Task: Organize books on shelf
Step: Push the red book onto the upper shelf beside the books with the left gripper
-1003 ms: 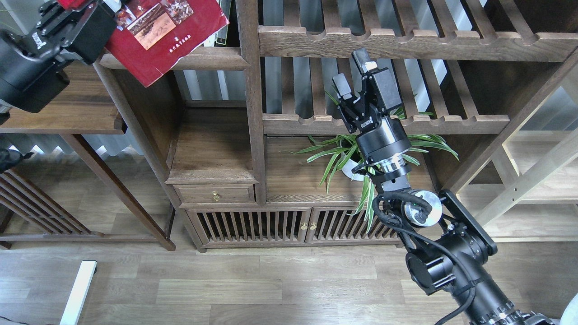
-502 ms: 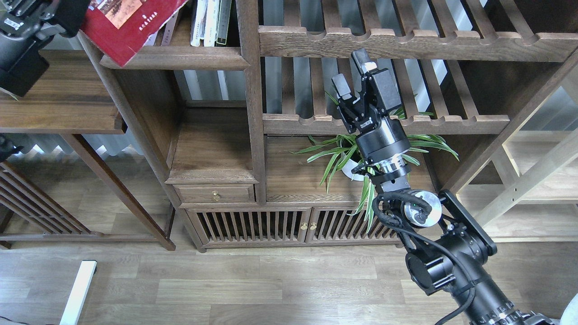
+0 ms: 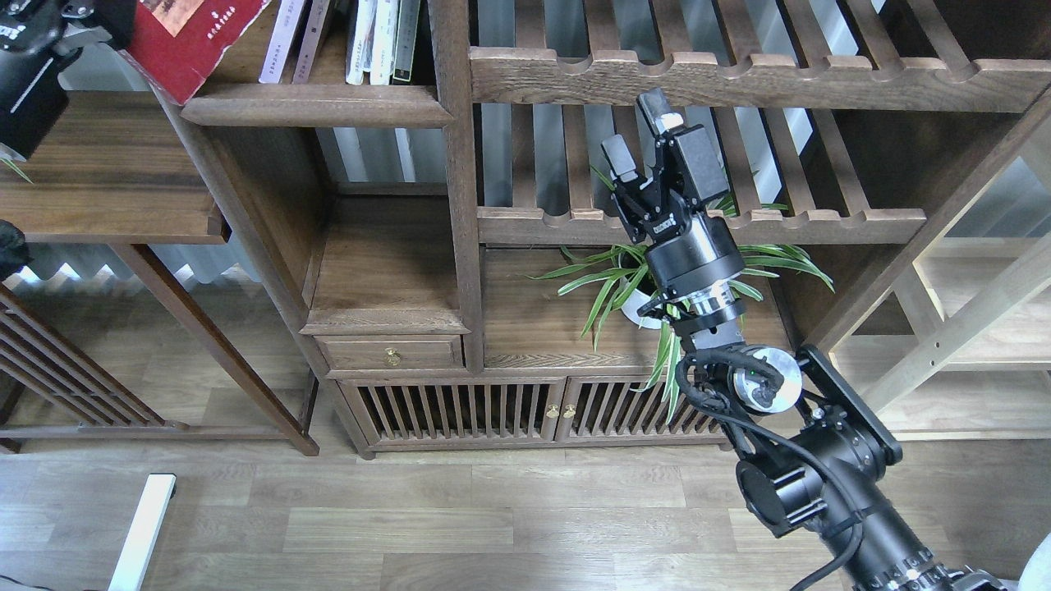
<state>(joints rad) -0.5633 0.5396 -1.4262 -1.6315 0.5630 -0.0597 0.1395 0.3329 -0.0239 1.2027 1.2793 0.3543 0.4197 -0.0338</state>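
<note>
Currently, the red paperback with a photo cover sits tilted at the top-left, its lower corner hanging past the left end of the dark walnut shelf board with the rounded moulded front edge. Top of the book is cut off by the frame edge. The black left gripper is right against the book's left edge, and though its fingers run out of frame, it is clamped on the book.

On the same board, thin upright books stand in a row to the right of the red one: pale spines, one grey spine at the right end, next to the upright post.

The black right gripper is raised mid-frame in front of the slatted shelves with scalloped front rails, fingers spread apart, nothing between them, touching nothing. Behind its wrist, a green spiky-leaved plant in a white pot stands on the lower wooden surface. Left of that, a small drawer with a brass knob.
</note>
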